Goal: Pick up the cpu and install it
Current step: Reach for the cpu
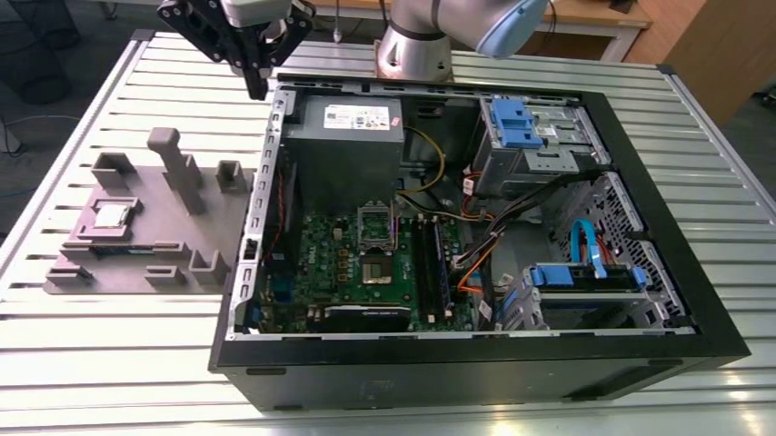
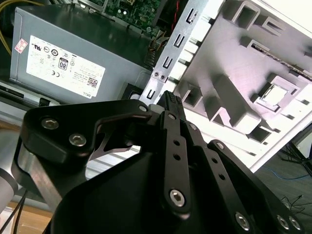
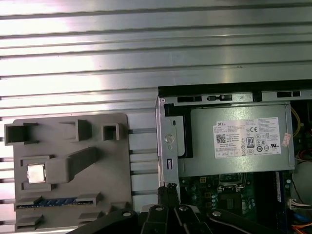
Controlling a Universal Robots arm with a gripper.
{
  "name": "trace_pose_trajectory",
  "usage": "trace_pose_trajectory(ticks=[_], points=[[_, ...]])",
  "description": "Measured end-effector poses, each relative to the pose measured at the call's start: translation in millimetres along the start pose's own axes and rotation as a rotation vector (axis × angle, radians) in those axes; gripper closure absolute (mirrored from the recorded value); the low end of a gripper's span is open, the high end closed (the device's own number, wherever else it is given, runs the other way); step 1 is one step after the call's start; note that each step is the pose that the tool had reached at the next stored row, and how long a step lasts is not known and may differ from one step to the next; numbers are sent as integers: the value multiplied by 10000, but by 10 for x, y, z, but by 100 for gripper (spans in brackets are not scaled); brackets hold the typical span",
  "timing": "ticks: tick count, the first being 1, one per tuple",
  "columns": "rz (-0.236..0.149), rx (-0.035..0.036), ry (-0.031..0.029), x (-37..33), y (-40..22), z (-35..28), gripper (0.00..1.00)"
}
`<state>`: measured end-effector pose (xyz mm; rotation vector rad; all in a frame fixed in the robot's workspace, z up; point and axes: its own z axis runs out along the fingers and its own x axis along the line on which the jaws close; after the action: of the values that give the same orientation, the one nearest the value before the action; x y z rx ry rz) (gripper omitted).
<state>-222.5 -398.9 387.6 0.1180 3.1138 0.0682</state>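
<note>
A big black computer case (image 1: 485, 359) lies open on the silver desk (image 1: 109, 363), and I can look right down into it. In the exterior view a grey-purple tray (image 1: 145, 259) sits just beside the case, at nine o'clock from it. The tray has blocks that stand up. The tallest block (image 1: 182, 177) is near its far side.

The cpu (image 1: 112, 215) lies flat in a little square nest on the tray, at about eight o'clock from the tall block. It is small and shiny, and nothing touches it. In the first wrist view the cpu (image 3: 36, 173) sits in that same nest on the tray (image 3: 48, 144).

The black gripper (image 1: 257, 89) hangs in the air by the far corner of the case, close to where the tray and the case meet. Its jaws are pressed together into one thin point, and they hold nothing. The point aims down. In the exterior view the cpu is well apart from the gripper, at about seven o'clock from it.

Inside the case, a grey power box (image 1: 345, 123) with a white sticker sits at about four o'clock from the gripper. At six o'clock from that box is a green board (image 1: 352, 272). On it is a metal socket (image 1: 376, 245) with a dark middle. The arm's round base (image 1: 419, 50) stands at twelve o'clock from the case.
</note>
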Motion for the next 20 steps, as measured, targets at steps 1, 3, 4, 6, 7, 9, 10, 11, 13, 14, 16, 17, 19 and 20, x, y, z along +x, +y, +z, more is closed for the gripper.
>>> trace_pose_trajectory(ticks=[1,3,4,6,7,9,10,11,13,14,16,17,19,20], points=[[0,1,0,6,0,0,90],[0,0,0,16,-1,0,90],[1,1,0,21,-1,0,90],[0,0,0,31,-2,0,90],[0,0,0,36,-3,0,90],[1,0,0,48,-3,0,90],[0,1,1,53,-4,0,90],[1,1,0,58,-4,0,90],[0,0,0,67,-5,0,90],[0,1,0,73,-6,0,90],[0,1,0,84,-6,0,90],[0,1,1,90,-7,0,90],[0,0,0,102,-8,0,90],[0,1,0,109,-8,0,90]])
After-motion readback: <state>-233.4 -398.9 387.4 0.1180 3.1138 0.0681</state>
